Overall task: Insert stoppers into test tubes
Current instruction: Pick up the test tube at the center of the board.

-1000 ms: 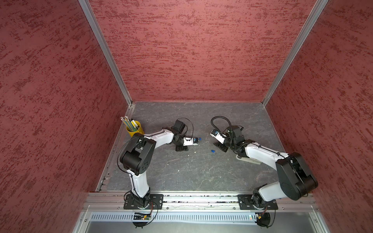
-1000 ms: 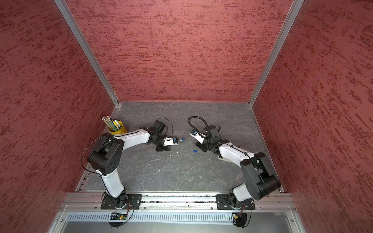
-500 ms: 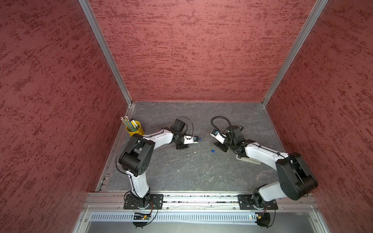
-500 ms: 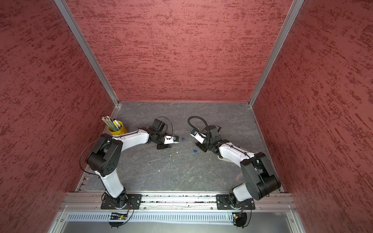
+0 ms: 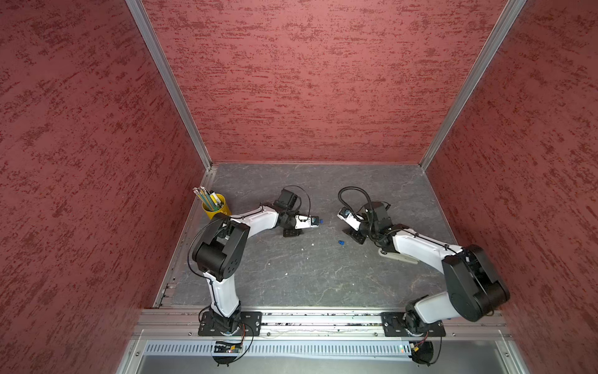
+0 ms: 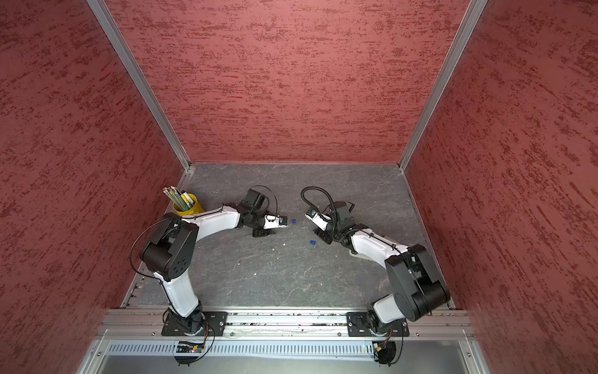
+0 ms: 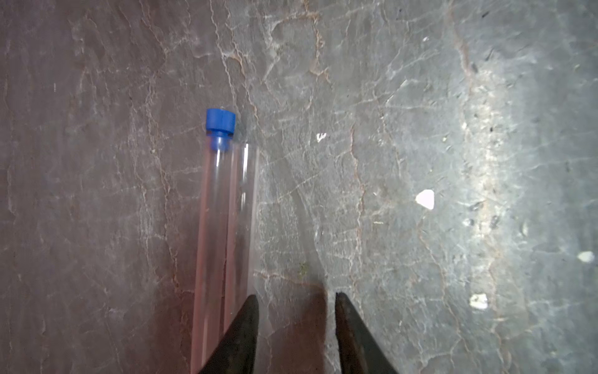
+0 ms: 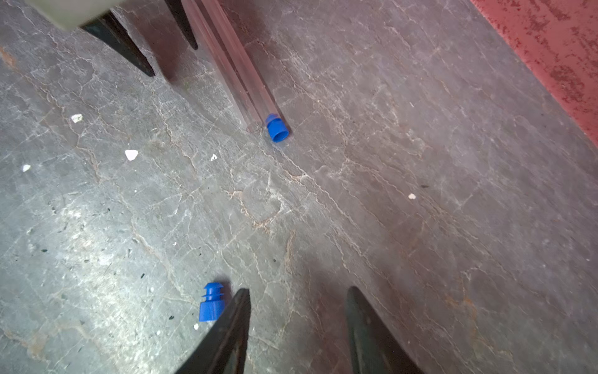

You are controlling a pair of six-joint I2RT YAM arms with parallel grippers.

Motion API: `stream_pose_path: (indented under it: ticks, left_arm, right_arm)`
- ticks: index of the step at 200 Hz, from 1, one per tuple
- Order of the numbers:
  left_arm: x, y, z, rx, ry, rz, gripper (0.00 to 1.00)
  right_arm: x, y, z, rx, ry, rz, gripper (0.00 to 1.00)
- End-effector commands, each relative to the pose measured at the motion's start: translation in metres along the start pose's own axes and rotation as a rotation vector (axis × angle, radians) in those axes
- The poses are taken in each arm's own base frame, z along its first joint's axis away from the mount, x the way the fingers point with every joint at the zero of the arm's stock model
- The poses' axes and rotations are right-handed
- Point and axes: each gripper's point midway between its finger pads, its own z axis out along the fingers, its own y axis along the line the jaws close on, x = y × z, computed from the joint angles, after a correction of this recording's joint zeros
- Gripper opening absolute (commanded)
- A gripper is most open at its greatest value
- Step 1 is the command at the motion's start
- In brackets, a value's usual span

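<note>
L gripper (image 7: 295, 294) apart, empty, beside tubes (image 7: 215, 226); one capped. R gripper (image 8: 297, 289) apart, empty, by loose stopper (image 8: 212, 302) near-right, prob. to grab it.

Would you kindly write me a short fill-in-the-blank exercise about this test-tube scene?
1. Of the two test tubes, ____ has a fitted stopper in its end.
2. The loose stopper lies beside the right gripper, whose jaws hold ____.
3. The pencils stand in a cup coloured ____.
4. The jaws of the left gripper stand ____, with nothing between them.
Missing words: one; nothing; yellow; open.
</note>
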Motion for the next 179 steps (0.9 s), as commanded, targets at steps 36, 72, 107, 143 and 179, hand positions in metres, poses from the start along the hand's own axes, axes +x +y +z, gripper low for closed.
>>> stream_pose_path:
  ticks: [36,72,107,143,179]
  left_arm:
    - [0.0,0.01,0.002,-0.014,-0.007,0.018,0.4]
    - [0.002,0.011,0.004,-0.006,-0.005,0.015,0.4]
    - [0.003,0.013,0.009,0.004,-0.007,0.008,0.4]
    - [0.006,0.013,0.014,0.021,-0.005,0.0,0.4]
    - [0.008,0.013,0.015,0.026,-0.003,-0.005,0.4]
  right_arm:
    - [0.005,-0.001,0.0,0.012,0.011,0.002,0.51]
    - [0.005,-0.001,0.0,0.013,0.012,0.002,0.51]
    - [0.005,-0.002,0.0,0.013,0.011,0.001,0.51]
    - [0.006,-0.001,0.0,0.013,0.014,0.002,0.51]
    - [0.006,-0.001,0.0,0.012,0.015,0.001,0.5]
